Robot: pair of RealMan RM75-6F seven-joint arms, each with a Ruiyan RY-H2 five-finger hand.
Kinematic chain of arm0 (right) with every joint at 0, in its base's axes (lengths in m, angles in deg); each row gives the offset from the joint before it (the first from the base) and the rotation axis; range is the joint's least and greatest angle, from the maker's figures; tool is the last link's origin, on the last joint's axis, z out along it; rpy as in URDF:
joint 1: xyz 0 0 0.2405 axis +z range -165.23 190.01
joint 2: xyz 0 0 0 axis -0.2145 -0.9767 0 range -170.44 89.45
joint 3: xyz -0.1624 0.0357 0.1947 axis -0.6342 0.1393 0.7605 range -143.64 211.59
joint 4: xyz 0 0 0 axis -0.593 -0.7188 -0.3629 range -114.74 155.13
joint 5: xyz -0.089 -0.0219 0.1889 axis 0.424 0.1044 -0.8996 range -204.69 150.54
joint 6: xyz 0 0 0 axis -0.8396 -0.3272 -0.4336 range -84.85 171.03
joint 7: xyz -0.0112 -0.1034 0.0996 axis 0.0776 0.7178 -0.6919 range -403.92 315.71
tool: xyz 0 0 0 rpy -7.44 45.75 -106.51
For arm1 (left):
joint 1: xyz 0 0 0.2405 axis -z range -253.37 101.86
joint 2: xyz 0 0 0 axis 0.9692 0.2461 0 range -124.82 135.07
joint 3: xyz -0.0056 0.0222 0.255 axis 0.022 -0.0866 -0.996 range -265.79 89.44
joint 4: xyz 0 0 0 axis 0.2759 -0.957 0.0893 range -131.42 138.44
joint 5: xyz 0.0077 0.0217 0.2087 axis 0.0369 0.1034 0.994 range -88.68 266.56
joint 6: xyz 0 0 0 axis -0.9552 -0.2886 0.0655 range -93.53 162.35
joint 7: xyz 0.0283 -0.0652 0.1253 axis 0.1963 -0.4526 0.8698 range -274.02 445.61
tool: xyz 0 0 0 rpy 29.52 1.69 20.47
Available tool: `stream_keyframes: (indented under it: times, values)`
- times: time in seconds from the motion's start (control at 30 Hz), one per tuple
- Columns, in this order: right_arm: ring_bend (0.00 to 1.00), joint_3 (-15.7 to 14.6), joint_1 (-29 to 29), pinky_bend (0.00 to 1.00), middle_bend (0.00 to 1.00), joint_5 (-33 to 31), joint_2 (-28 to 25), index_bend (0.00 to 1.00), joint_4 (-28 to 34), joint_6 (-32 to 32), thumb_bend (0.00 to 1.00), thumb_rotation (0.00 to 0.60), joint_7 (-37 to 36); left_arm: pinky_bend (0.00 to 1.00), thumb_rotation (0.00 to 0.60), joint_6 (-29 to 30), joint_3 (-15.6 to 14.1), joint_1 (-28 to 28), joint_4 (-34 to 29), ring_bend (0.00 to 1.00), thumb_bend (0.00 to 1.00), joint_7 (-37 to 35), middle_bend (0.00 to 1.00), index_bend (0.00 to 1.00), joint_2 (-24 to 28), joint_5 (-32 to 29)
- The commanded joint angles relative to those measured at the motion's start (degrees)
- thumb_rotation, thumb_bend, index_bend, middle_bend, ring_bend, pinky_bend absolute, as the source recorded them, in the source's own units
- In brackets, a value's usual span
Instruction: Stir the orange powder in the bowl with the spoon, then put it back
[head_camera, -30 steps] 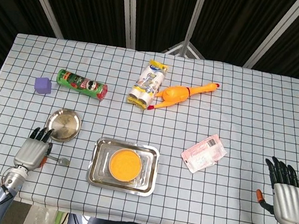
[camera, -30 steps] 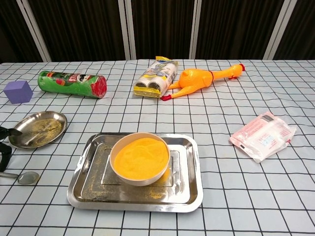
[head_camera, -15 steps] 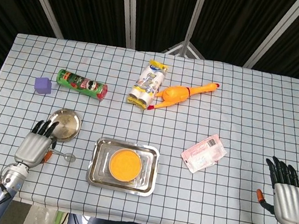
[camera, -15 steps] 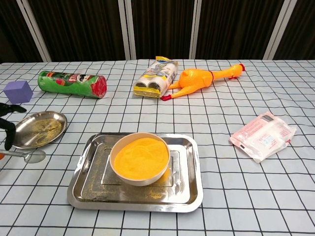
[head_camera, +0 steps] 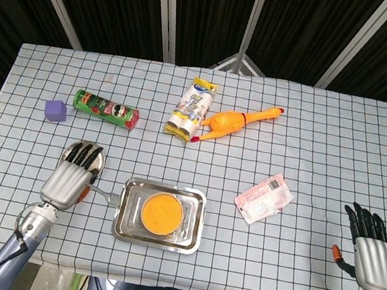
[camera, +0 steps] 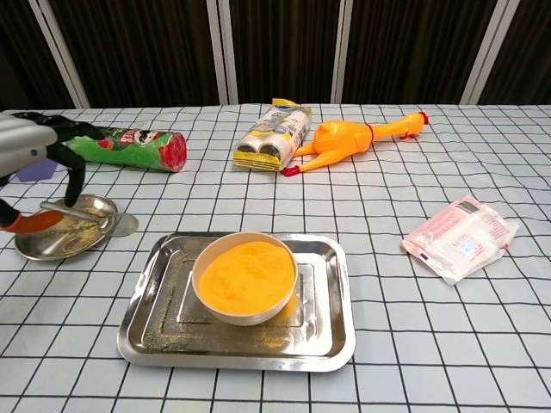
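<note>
Left hand (camera: 30, 151) grips the spoon (camera: 82, 219) left of the bowl (camera: 245, 277); right hand (head_camera: 370, 255) idle, fingers apart; stirring and return outstanding.

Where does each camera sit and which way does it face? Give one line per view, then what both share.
Head view: high above the near table edge, looking steeply down at the whole table; shows the left hand holding the spoon, and the right hand.
Chest view: low at the near edge, looking across toward the dark curtains; only the left hand shows.
Shared: bowl, tray, left hand, spoon.
</note>
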Motion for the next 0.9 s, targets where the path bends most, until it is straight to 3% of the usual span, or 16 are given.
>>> stream_keyframes:
  times: [0.03, 0.23, 0.47, 0.9]
  values:
    - [0.0, 0.1, 0.0, 0.0, 0.0, -0.2, 0.0, 0.0, 0.0, 0.1, 0.4, 0.6, -0.3, 0.0, 0.6, -0.4, 2.8, 4.4, -2.7, 0.0, 0.53, 8.0, 0.04, 0.53, -3.8, -6.3]
    - [0.0, 0.1, 0.2, 0.0, 0.0, -0.4, -0.1, 0.0, 0.1, 0.5, 0.4, 0.6, -0.9, 0.0, 0.6, 0.9, 5.0, 9.4, -3.6, 0.0, 0.53, 16.7, 0.04, 0.52, -8.7, -14.5]
    - [0.0, 0.3, 0.3, 0.0, 0.0, -0.6, -0.2, 0.0, 0.1, 0.9, 0.41, 0.6, -1.7, 0.0, 0.6, 3.2, 5.2, 13.2, -2.3, 0.0, 0.53, 22.6, 0.04, 0.52, -13.4, -20.2]
    - [0.0, 0.3, 0.5, 0.0, 0.0, -0.9, -0.3, 0.0, 0.0, 1.4, 0.4, 0.6, -2.6, 0.0, 0.6, 6.6, 3.9, 17.2, 1.2, 0.0, 0.53, 25.5, 0.04, 0.51, -18.4, -25.1]
